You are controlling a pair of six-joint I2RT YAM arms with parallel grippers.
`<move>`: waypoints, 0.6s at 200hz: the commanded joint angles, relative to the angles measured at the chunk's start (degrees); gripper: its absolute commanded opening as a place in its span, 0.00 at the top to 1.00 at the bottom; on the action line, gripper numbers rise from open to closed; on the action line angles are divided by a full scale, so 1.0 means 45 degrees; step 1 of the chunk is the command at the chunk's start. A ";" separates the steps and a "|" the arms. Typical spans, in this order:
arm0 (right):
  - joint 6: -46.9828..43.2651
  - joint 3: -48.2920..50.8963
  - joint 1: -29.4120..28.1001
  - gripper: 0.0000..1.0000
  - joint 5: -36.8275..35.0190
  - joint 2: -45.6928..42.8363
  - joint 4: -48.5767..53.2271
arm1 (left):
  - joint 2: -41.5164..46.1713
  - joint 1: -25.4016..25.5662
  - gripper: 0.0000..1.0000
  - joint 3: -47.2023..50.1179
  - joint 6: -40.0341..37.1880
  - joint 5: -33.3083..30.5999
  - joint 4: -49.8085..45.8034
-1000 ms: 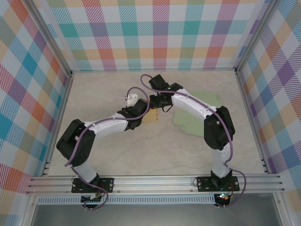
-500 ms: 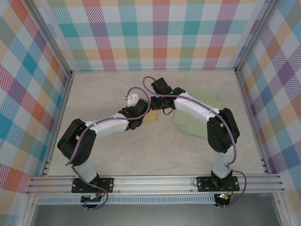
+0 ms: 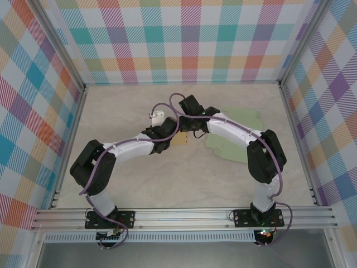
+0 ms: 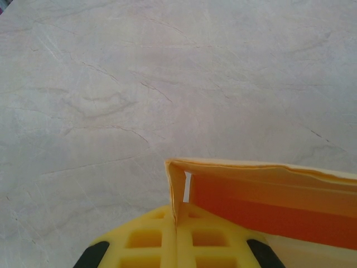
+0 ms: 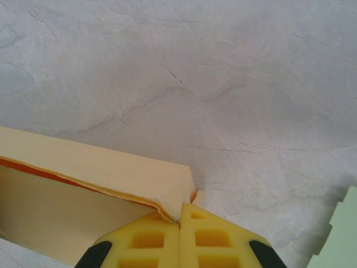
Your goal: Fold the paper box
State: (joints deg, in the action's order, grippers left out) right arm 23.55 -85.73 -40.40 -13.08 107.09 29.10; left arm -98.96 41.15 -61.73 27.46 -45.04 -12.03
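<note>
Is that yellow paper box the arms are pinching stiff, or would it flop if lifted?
Probably floppy: the paper box has thin walls, and its edge looks wavy beside the right gripper. It is likely very light, as the left gripper pinches just one thin wall. It would probably crease easily.

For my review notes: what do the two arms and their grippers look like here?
Both the left arm and right arm have white link shells, black joint housings and a purple cable looped along them, on black base plates. The left gripper and right gripper have yellow fingers moulded with square grid pockets and black parts at their outer edges.
</note>
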 commanded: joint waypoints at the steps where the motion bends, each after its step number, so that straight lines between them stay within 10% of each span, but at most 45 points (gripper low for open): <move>1: 0.0312 0.0686 -0.0182 1.00 -0.0015 0.0034 0.1245 | -0.1023 0.0305 1.00 0.0735 0.0328 0.2039 -0.1933; 120: 0.0391 0.1023 -0.0182 1.00 -0.0474 0.0229 0.0616 | 0.0727 0.0203 0.68 0.1274 0.0240 0.3218 -0.1487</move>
State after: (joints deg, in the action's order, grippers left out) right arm 24.67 -83.92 -40.75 -16.08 106.54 26.72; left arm -94.76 41.17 -58.72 28.77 -40.95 -12.49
